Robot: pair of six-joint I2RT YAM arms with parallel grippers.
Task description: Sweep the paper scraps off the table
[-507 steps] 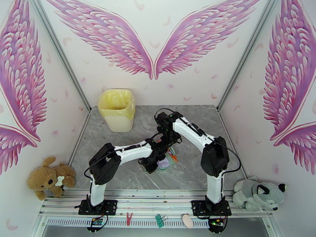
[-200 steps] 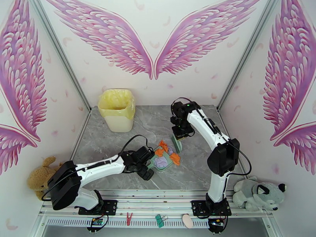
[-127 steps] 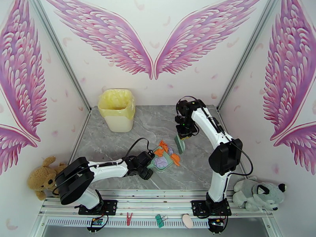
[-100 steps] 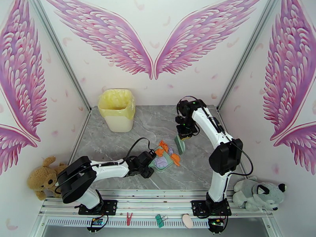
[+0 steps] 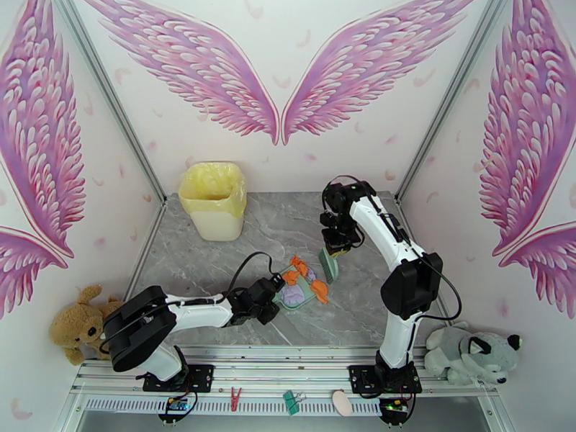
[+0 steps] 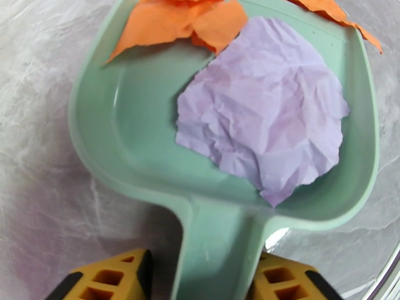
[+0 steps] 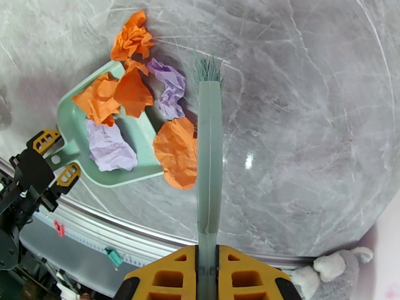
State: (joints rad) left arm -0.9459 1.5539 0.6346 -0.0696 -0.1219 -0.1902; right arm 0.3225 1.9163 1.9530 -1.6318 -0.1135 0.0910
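A white left arm [image 5: 194, 311] and white right arm [image 5: 380, 226], each with black joint housings, black cables, a black base plate and yellow-orange fingers [image 7: 165, 278], seemingly hollow-moulded.

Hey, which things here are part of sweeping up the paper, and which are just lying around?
For the job: paper scraps, dustpan, brush, table, probably the yellow-lined bin.
Just lying about: teddy bear, grey plush toy, red clip, green clip.

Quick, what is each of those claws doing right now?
Left gripper: jaws either side of the handle of the mint-green plastic dustpan; firm grip cannot be told.
Right gripper: closed on the mint-green long-handled brush.
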